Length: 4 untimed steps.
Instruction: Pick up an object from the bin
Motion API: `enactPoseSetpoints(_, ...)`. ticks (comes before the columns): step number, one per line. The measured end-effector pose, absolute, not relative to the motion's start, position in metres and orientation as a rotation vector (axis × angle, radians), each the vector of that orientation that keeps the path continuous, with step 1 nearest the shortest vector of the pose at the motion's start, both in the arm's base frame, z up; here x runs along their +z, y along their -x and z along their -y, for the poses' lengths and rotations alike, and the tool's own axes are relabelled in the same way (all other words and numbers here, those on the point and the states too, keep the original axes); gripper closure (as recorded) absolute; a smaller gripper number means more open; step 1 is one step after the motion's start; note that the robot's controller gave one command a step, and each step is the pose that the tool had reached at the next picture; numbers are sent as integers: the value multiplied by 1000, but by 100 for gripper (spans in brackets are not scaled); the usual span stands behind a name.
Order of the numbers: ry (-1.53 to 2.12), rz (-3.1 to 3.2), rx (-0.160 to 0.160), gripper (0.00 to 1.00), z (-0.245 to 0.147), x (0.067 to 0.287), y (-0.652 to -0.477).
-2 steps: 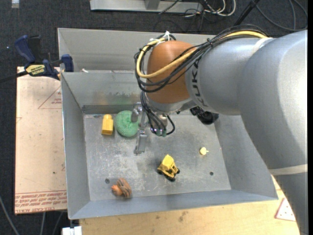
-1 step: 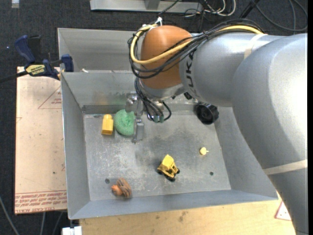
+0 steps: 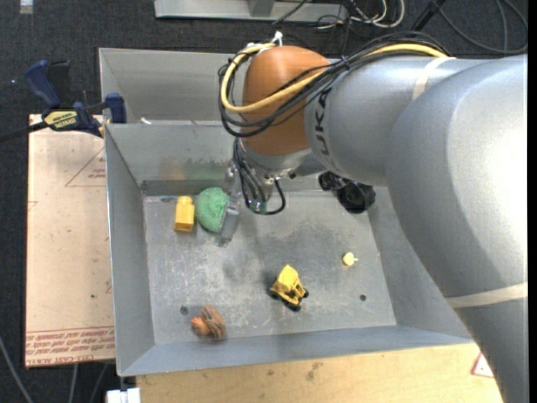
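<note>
My gripper [image 3: 230,215] hangs under the orange wrist cover at the back of the bin, low over the floor. It stands right against the right side of a crumpled green lump [image 3: 211,208]. A small yellow block [image 3: 184,214] stands upright just left of that lump. Nothing shows held in the gripper.
A yellow toy digger [image 3: 288,287] lies on the floor near the front middle. A small pale yellow ball [image 3: 349,259] sits to the right, and a brown and orange piece [image 3: 207,323] at the front left. A black thing [image 3: 353,195] lies at the back right, half under the arm.
</note>
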State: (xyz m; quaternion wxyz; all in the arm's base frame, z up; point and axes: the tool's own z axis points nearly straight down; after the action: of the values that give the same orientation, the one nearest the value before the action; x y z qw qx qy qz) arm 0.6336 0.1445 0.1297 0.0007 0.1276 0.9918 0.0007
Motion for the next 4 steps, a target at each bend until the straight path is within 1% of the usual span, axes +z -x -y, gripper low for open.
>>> enactPoseSetpoints(1, -356, -3118, 1, 0, -143, 89, -633)
enactPoseSetpoints(2, -422, -3097, 6, 100, -158, 77, -638)
enactPoseSetpoints(4, -423, -3101, 5, 100, -157, 80, -637)
